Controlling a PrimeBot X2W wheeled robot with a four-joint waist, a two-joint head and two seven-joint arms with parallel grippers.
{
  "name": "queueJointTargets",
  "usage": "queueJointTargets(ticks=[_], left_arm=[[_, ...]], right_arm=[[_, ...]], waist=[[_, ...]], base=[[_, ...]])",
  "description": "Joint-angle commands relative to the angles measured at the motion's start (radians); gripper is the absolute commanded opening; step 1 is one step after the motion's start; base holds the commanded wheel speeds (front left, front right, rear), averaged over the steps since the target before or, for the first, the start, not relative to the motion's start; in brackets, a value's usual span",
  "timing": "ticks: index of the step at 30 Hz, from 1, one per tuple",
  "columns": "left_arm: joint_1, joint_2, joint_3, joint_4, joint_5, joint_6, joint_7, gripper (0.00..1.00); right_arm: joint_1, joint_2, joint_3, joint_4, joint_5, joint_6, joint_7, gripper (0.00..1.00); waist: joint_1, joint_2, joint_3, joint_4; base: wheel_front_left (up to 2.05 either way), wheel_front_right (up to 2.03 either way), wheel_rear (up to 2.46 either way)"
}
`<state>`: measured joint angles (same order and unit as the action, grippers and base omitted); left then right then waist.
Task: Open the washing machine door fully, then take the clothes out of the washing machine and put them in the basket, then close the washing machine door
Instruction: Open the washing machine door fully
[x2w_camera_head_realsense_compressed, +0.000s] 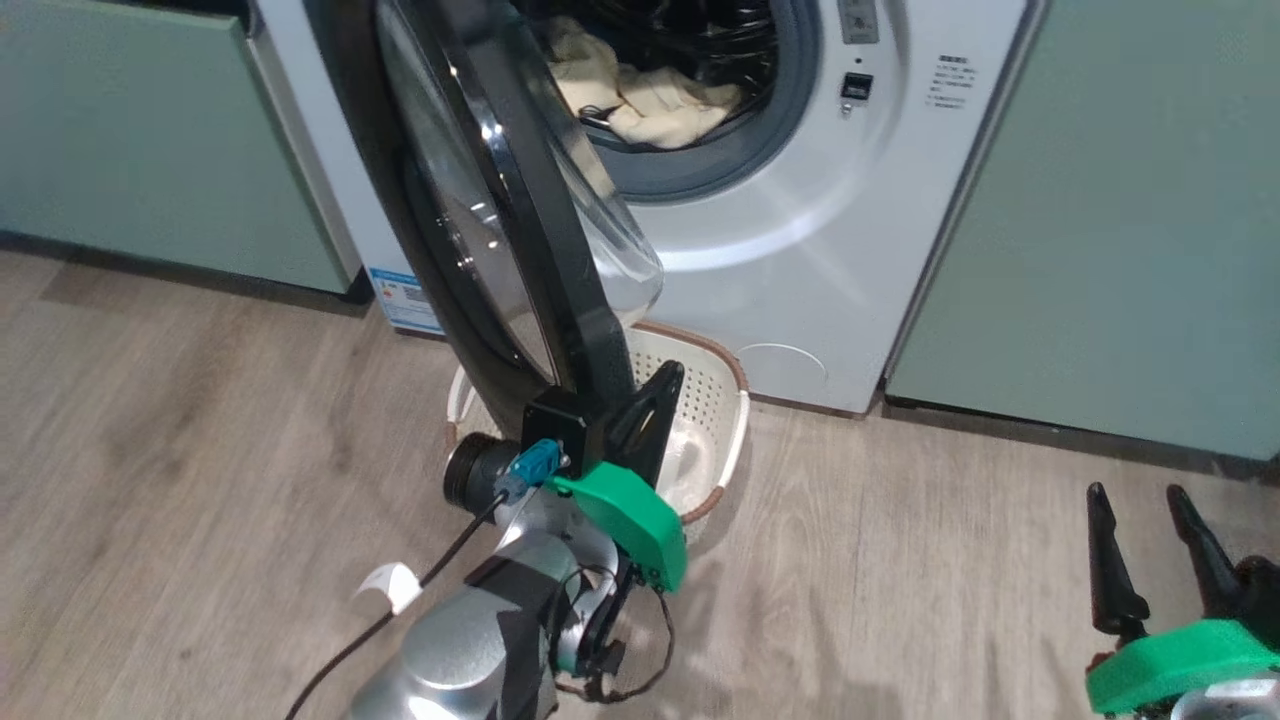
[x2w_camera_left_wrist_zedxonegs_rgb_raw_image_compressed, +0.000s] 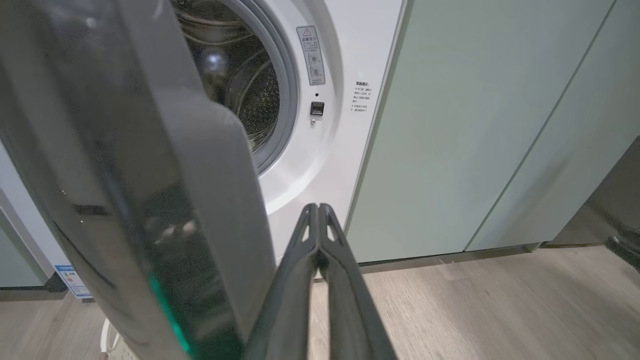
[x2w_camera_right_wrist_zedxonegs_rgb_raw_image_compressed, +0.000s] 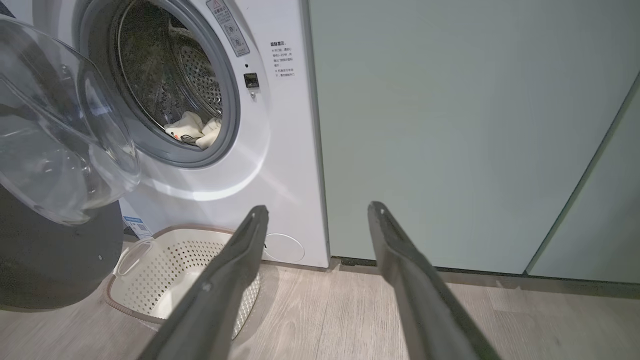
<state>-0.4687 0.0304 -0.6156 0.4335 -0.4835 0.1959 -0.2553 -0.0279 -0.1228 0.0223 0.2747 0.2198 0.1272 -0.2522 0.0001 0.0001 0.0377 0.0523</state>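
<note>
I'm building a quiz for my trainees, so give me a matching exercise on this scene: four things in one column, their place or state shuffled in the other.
1. the clothes
2. the basket
3. left gripper
4. right gripper

A. open
B. inside the drum
C. shut, beside the washing machine door
D. on the floor, before the washing machine

Pairs: 1-B, 2-D, 3-C, 4-A.

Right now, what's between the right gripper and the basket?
Bare wooden floor lies between the right gripper and the basket, as the head view shows.
</note>
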Motion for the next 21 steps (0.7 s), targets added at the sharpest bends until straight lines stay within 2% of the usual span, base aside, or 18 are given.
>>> queueJointTargets(ticks=[1,13,21], left_arm=[[-0.023,0.02,0.051,-0.018,0.006,0.002,-0.006,0.0],[0.033,0.027,0.071,-0.018,0.044,-0.023,-0.006,0.0],[0.059,0.064,0.108,-0.044,0.06,-0.011,-0.006,0.0]], right_arm=[[-0.031,-0.017,0.013,-0.026,0.004,0.003,-0.01,1.0],[-0.02,-0.01,0.014,-0.022,0.006,0.003,-0.01,1.0],[-0.012,-0.003,0.009,-0.024,0.005,0.003,-0.01,1.0]], waist=[[-0.0001,-0.0001,-0.005,0.009],[-0.0001,-0.0001,-0.029,0.078],[-0.0001,-0.0001,-0.035,0.118]], base=[[0.0,0.0,0.0],[0.0,0.0,0.0],[0.0,0.0,0.0]])
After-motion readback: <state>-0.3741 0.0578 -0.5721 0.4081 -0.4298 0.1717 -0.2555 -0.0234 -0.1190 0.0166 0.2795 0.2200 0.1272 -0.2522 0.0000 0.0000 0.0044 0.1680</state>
